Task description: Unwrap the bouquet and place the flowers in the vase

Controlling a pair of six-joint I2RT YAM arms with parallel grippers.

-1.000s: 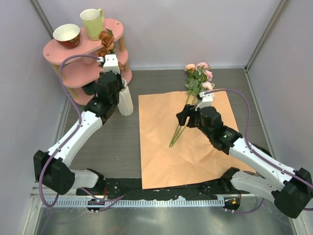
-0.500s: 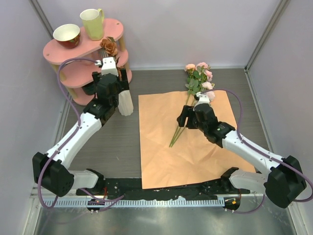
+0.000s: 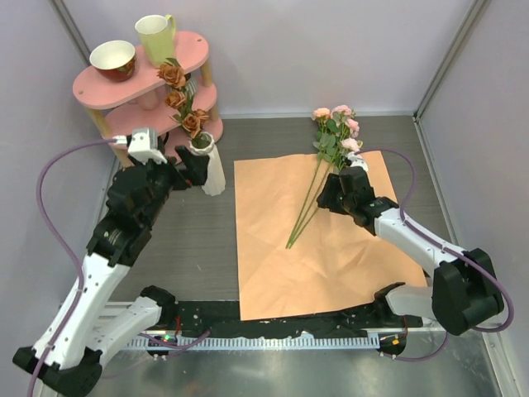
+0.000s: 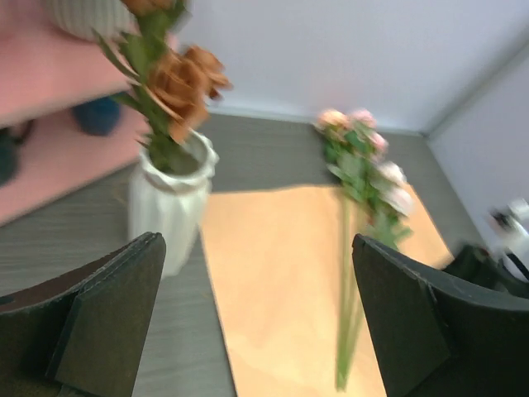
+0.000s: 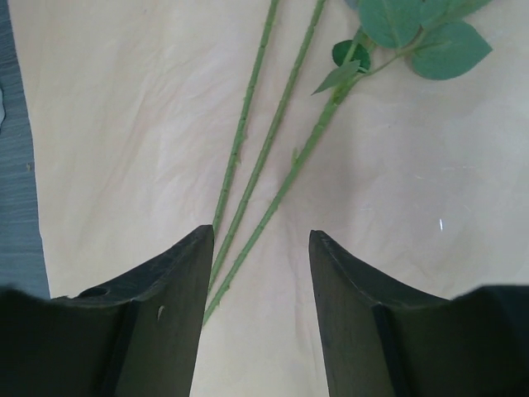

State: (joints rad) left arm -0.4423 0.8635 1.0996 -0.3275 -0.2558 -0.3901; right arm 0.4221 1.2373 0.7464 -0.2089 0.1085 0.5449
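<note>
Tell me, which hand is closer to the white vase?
Left. The left hand is open just left of the vase in the overhead view. The right hand hovers far across the paper, above the loose flower stems.

At the upper left of my top view stands the shelf (image 3: pixel 91 83), with the bowl (image 3: pixel 112 59) and the mug (image 3: pixel 155 39) on its top tier, the bowl to the left. The vase (image 3: pixel 212 174) stands on the desk (image 3: pixel 190 240) just in front of the shelf, with the standing flowers (image 3: pixel 186 107) in it. The paper sheet (image 3: pixel 281 265) lies flat mid-frame, right of the vase. The loose flowers (image 3: pixel 326 157) lie across its upper right part, heads past its far edge. My left pincer (image 3: pixel 183 172) sits just left of the vase. My right pincer (image 3: pixel 331 198) is over the sheet at the stems.
</note>
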